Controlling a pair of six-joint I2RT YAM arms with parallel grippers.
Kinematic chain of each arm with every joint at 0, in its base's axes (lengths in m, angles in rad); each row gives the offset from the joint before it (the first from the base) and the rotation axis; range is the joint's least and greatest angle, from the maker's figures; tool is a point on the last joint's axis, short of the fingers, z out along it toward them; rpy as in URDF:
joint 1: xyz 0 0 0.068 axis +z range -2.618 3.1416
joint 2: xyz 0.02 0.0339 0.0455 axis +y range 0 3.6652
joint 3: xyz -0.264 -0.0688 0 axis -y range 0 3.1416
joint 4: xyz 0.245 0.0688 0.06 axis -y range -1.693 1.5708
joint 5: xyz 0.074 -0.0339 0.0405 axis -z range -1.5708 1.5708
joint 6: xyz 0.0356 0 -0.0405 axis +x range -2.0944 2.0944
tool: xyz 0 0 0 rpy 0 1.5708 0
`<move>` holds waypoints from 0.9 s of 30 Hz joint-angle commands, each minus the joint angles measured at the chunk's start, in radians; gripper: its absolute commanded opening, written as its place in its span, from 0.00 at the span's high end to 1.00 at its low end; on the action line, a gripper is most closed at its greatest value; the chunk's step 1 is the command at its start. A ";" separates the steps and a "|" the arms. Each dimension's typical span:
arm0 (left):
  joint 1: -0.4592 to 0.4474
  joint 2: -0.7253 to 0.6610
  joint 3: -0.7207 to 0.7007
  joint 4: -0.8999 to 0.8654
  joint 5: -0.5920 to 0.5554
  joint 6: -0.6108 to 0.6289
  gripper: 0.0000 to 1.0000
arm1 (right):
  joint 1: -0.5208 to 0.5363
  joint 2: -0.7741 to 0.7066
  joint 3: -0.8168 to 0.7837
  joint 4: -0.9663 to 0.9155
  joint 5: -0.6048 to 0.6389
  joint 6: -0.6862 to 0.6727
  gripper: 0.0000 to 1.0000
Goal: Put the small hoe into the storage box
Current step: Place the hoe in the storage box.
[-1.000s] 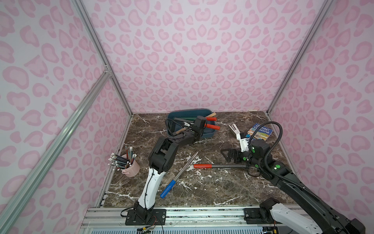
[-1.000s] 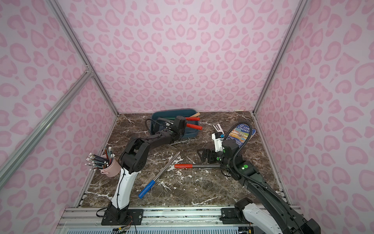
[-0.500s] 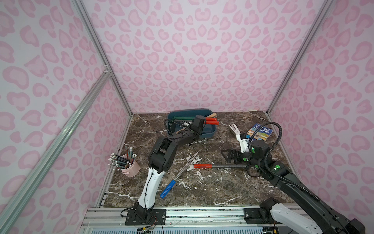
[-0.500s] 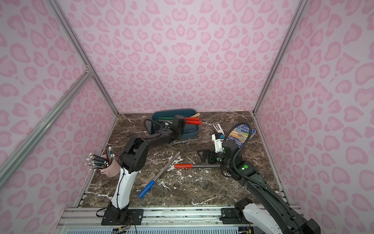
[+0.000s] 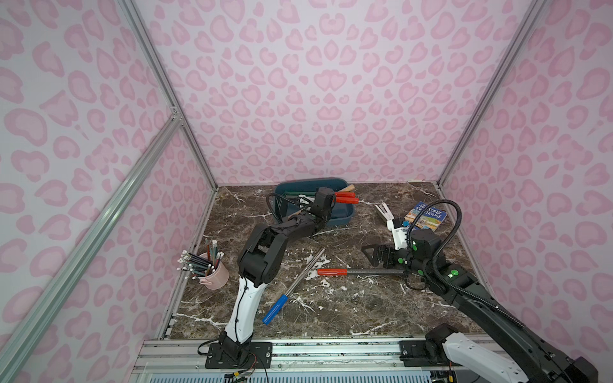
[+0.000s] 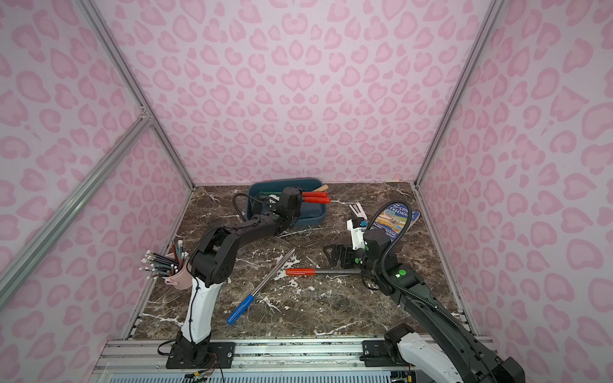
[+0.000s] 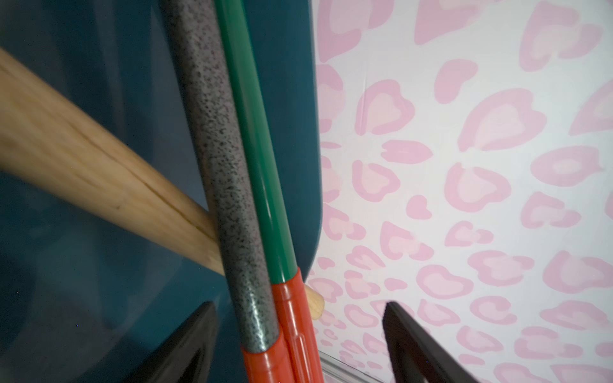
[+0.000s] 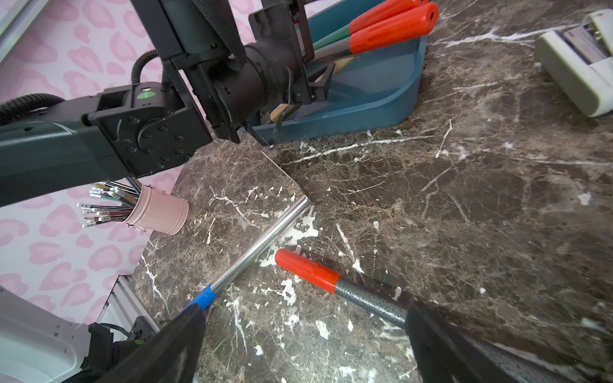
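The dark teal storage box (image 5: pixel 341 219) (image 6: pixel 315 217) stands at the back of the marble table. The small hoe (image 5: pixel 346 200) (image 7: pixel 225 149) lies in it, a speckled grey shaft with a red handle (image 8: pixel 391 28) jutting over the rim; its head is hidden. My left gripper (image 7: pixel 298 305) (image 5: pixel 326 204) hovers over the box, open, with its fingers apart on either side of the hoe's handle and a green-shafted tool's handle. My right gripper (image 5: pixel 366 255) (image 8: pixel 305 310) is open and empty, well above the table at the right.
A wooden handle (image 7: pixel 83 159) and a green-shafted tool (image 7: pixel 255 132) share the box. On the table lie a second red-handled grey tool (image 5: pixel 331 272), a chrome tool with a blue handle (image 5: pixel 298 282), a pink pencil cup (image 5: pixel 214 275), a book (image 5: pixel 426 215) and a white device (image 5: pixel 386 214).
My left gripper has opened and let go of the small hoe, whose red handle has dropped to lie beside the other red handle in the box. The right arm has stayed still.
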 commanded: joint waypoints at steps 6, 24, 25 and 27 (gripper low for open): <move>0.000 -0.065 -0.064 0.090 0.014 0.047 0.03 | 0.001 -0.008 0.014 0.016 -0.001 -0.004 0.01; -0.043 -0.316 -0.283 0.113 0.105 0.426 0.04 | 0.000 0.015 0.039 -0.017 0.012 -0.046 0.01; -0.043 -0.330 -0.280 0.094 0.106 0.463 0.04 | 0.001 0.016 0.040 -0.020 0.014 -0.048 0.01; -0.043 -0.356 -0.281 0.086 0.116 0.535 0.03 | 0.001 0.016 0.040 -0.023 0.017 -0.052 0.01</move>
